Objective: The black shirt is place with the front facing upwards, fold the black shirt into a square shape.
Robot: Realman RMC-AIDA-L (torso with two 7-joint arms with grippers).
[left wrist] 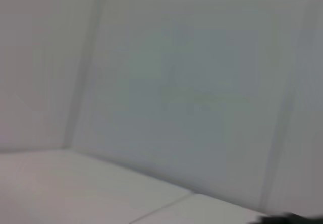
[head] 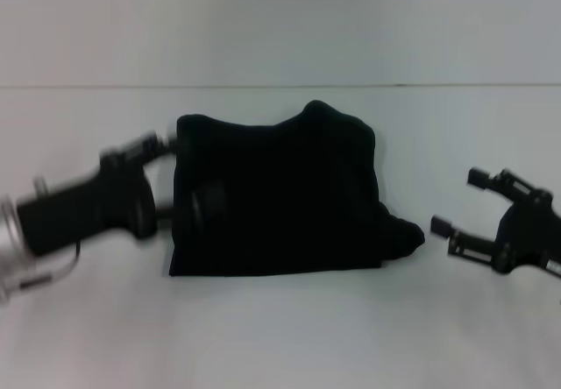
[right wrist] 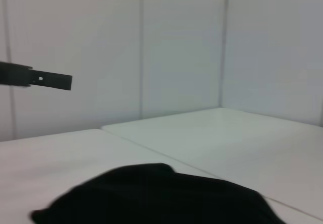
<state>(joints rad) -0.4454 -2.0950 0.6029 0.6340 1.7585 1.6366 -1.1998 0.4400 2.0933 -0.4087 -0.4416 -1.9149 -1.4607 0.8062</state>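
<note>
White table (head: 280,336) spans the whole workspace under and ahead of both hands; surface white with a black cloth lying on it, one thin seam line (head: 88,86) crossing it beyond the hands. Pale panelled wall (right wrist: 181,47) stands past the table's far edge, vertical joints visible, panels meeting in a corner.

The left arm reaches in low over the left part of the table, its black wrist body lying almost level and pointing toward the middle. The left gripper (head: 165,179) shows one finger high and one low, set apart. The right gripper (head: 460,203) hovers near the table's right edge, its two fingers spread wide and pointing left.
</note>
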